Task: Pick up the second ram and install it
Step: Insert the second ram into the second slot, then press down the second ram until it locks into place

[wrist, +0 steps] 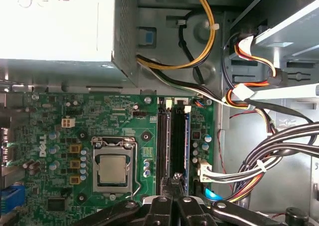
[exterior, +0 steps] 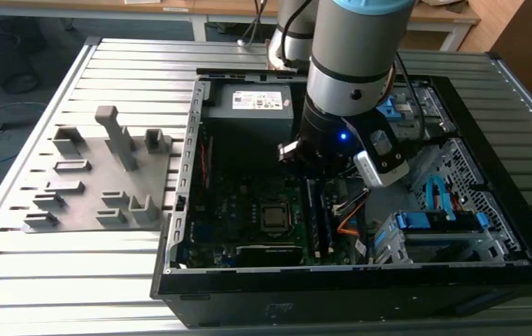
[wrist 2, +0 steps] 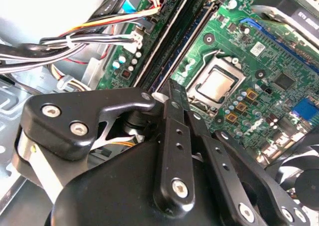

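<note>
My gripper (wrist: 175, 180) is low inside the open computer case (exterior: 180, 210), over the memory slots of the green motherboard (wrist: 60, 136). Its fingers (wrist 2: 172, 106) are shut together, and I see nothing clamped between them. Their tips rest near the middle of a long dark strip standing edge-on in a slot, which I take for the second ram (wrist: 178, 141). In the second wrist view the ram (wrist 2: 185, 39) runs away from the fingertips beside a second dark strip (wrist 2: 167, 34). In the exterior view the gripper (exterior: 311, 175) sits just above these slots (exterior: 318, 217).
The processor socket (wrist: 113, 167) lies beside the slots. Cable bundles (wrist: 269, 151) hang on the other side, below the power supply (exterior: 252, 103). A grey fixture plate with grey blocks (exterior: 98, 175) lies on the slatted table at the exterior view's left. Blue drive bays (exterior: 439, 220) fill the case's right.
</note>
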